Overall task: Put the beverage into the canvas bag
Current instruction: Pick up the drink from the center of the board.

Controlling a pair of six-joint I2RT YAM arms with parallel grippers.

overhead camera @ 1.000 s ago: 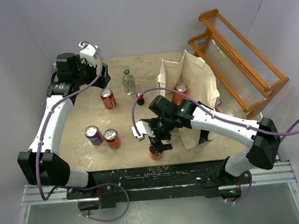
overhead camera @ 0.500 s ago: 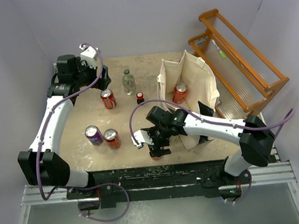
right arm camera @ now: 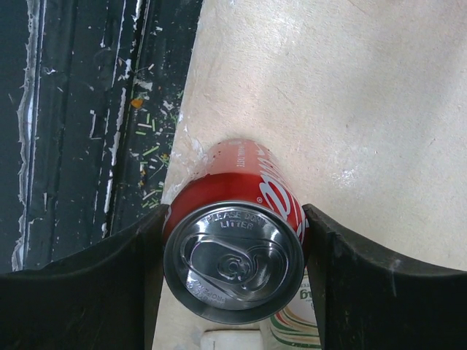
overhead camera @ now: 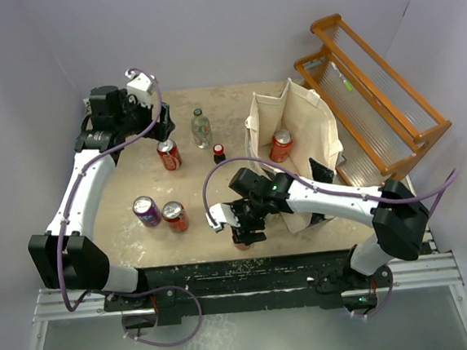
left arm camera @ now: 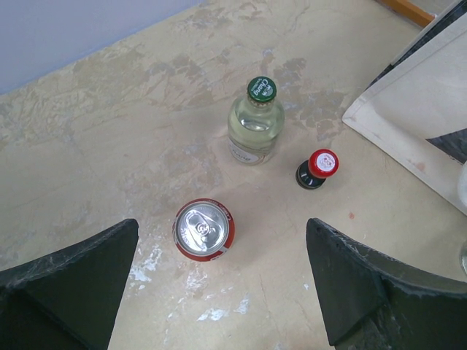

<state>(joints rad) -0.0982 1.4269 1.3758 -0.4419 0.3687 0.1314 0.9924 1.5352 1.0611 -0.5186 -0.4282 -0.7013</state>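
Right tool (overhead camera: 246, 229) is down over the cola can (right arm camera: 233, 255) at the near edge of the desk (overhead camera: 227, 98), just ahead of the arm bases. The can is upright, long axis vertical, lid facing the wrist camera. The tool comes at it from above at a tilt, one finger on each side of the can wall. In the wrist view both fingers (right arm camera: 109, 292) look to be touching the can, spread to its width, with nothing else between them. Contact reads as made; how firm it is, can't tell. The can base is on the desk, not lifted.

Key relation: the canvas bag (overhead camera: 303, 111) lies to the right of the tool and further from the bases, near the cola can but not touching it. The bag stands with its mouth open upward, its long axis running away from the bases and a black panel on its right side. A bagged can (overhead camera: 280, 145) is inside it, toward the far half. Judged next move: lift straight up to clear the bag rim, carry right and away, and release over the near half of the mouth. The right forearm runs across the bag's near end, so catching a wall or handle is the risk.

The right arm is clearly the nearer one. Left tool (overhead camera: 157, 126) is well apart at the far left, jaws wide and holding nothing. It hangs over a spare can (left arm camera: 204, 230), with a green-cap bottle (left arm camera: 252, 131) and a small red-cap bottle (left arm camera: 317, 169) beyond.
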